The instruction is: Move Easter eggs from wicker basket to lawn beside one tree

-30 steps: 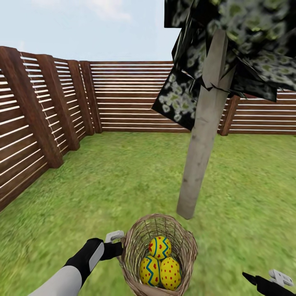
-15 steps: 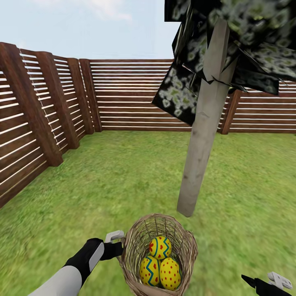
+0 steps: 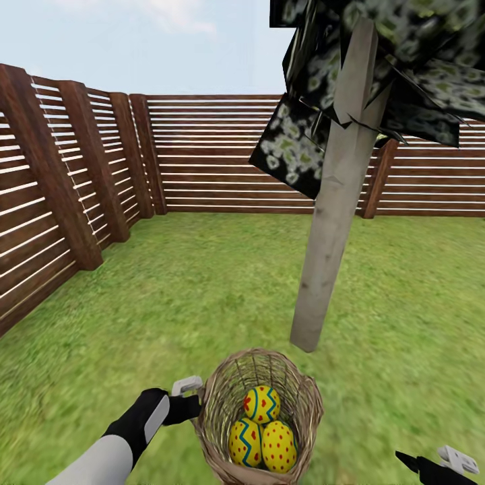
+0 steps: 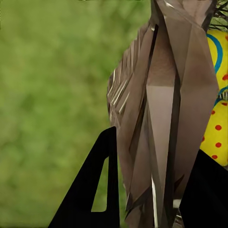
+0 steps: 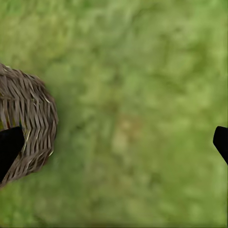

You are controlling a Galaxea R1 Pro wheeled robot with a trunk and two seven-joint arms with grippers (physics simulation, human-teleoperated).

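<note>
Down at the near edge of the head view, the wicker basket (image 3: 259,417) was held up off the lawn (image 3: 168,296) with all three Easter eggs (image 3: 261,431) inside it: one egg lay toward the far side of the basket, and two lay side by side nearer the robot, each touching the others. The left gripper (image 3: 195,407) was at the basket's left rim, and its black fingers (image 4: 95,190) stood on either side of the wicker wall, one outside and one inside, clamped on the weave. In the left wrist view the brown wicker ran up between those fingers, and a yellow egg with red dots and a blue band showed just past the inner finger.

The tree (image 3: 330,229) rose just beyond the basket, a little to the right, with its pale trunk planted in the grass and its dark mottled leaves overhead. Basket and trunk base were near each other but apart.

The right gripper (image 3: 438,465) hung low at the near right corner, well apart from the basket. Its two black fingertips (image 5: 9,147) sat at opposite edges of the right wrist view with bare grass between them, so the claw was spread wide and held nothing. A brown slatted fence (image 3: 202,155) closed off the lawn on the left and far sides.
</note>
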